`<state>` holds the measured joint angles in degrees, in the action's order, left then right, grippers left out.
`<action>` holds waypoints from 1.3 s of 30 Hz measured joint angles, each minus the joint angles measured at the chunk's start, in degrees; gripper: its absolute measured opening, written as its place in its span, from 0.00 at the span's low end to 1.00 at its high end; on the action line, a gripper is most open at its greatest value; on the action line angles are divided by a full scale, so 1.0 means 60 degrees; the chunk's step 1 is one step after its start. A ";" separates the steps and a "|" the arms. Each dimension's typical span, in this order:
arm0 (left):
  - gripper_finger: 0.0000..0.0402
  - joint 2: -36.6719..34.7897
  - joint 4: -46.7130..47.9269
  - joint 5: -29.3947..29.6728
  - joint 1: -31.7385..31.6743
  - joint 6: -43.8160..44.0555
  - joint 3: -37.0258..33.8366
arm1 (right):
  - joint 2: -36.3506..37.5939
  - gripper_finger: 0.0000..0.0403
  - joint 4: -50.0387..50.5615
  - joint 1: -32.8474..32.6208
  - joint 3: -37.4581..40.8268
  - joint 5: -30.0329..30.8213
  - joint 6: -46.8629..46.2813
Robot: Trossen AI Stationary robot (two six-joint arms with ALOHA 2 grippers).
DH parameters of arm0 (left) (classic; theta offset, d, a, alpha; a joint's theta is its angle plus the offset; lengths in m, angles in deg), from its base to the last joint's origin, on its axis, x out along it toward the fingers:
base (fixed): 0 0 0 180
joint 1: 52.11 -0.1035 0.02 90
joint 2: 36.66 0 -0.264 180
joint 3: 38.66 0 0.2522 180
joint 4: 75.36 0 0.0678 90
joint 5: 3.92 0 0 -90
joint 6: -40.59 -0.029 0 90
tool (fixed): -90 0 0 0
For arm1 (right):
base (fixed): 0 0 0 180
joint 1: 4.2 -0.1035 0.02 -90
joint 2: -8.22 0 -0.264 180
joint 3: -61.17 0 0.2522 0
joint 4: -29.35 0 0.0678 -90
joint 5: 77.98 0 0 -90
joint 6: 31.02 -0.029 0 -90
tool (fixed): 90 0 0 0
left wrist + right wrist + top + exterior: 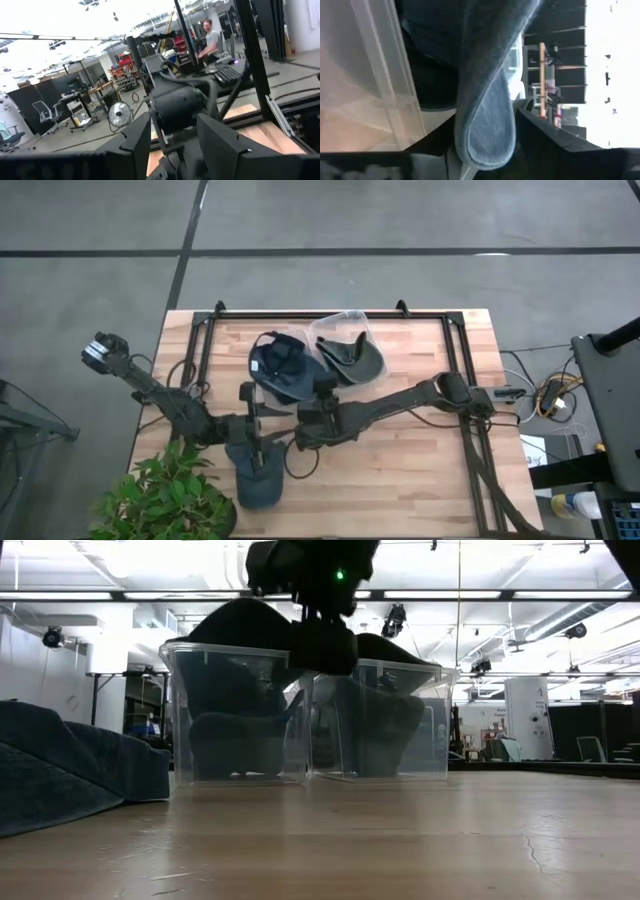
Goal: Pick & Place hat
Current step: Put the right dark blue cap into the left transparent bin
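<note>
Hat (485, 125) of soft blue fabric, rounded stitched brim, clear plastic bin (365, 75) beside.

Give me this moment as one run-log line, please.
phase: release | right pincer: open around blue hat brim, at clear bin | left pincer: open, empty | second hat: on table

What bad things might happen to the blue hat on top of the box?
1. The blue hat sits heaped above the rim of the clear bin, not down inside, so it might slide off.
2. Its brim lies right at the right gripper; pulling away could drag the hat back out.
</note>
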<state>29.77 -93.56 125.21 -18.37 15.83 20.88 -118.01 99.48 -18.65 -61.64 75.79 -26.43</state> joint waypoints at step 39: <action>0.38 -0.0080 -0.0076 -0.0072 0.0041 -0.0200 -0.0029 | 0.0401 0.39 -0.1276 -0.0721 -0.1379 -0.2990 -0.0815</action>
<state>29.29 -94.01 124.78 -18.13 14.63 20.70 -115.60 91.83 -22.98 -69.92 57.85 -31.32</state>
